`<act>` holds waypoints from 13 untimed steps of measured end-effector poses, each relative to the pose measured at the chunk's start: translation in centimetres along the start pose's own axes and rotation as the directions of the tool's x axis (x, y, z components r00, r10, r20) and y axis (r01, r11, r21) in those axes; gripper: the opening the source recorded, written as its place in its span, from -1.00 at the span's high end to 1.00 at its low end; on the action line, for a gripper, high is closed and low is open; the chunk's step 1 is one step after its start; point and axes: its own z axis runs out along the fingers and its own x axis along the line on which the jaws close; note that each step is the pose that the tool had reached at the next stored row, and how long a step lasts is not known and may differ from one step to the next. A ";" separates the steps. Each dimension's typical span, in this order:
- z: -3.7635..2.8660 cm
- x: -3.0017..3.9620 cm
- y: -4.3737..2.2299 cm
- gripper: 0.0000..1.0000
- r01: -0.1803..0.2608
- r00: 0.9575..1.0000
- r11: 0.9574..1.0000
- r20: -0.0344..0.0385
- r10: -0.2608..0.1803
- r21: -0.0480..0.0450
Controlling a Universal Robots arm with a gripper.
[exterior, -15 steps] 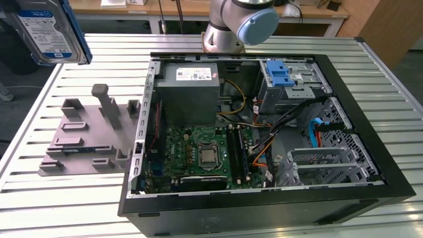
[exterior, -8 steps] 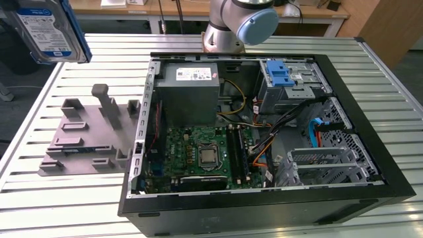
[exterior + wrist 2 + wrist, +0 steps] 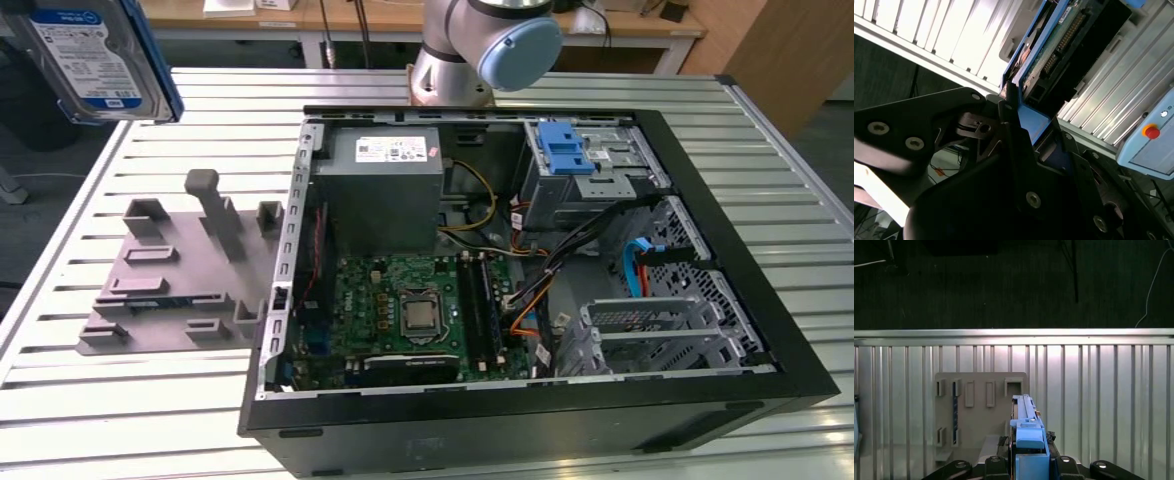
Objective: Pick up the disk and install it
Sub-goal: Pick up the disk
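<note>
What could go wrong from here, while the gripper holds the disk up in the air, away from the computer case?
1. The gripper clamps the disk near one end, so it might tilt or slip.
2. Loose cables cross the case near the drive cage; the disk could snag on them.
3. The case wall stands between the disk and the cage; a low path might strike it.

The disk [image 3: 94, 55] carries a white-and-blue label [image 3: 83, 50] with lines of small print, but no word on it can be read. The grey power-supply box [image 3: 380, 195] has a white sticker [image 3: 395, 151], and its print is also too small to read.
</note>
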 end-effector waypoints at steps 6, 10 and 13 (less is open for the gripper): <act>-0.71 -0.01 -0.01 0.27 0.000 1.000 1.000 0.000 0.000 0.000; -1.15 -0.01 -0.02 0.27 0.000 1.000 1.000 0.000 0.000 0.000; -1.42 -0.02 -0.03 0.27 0.000 1.000 1.000 0.000 0.000 0.000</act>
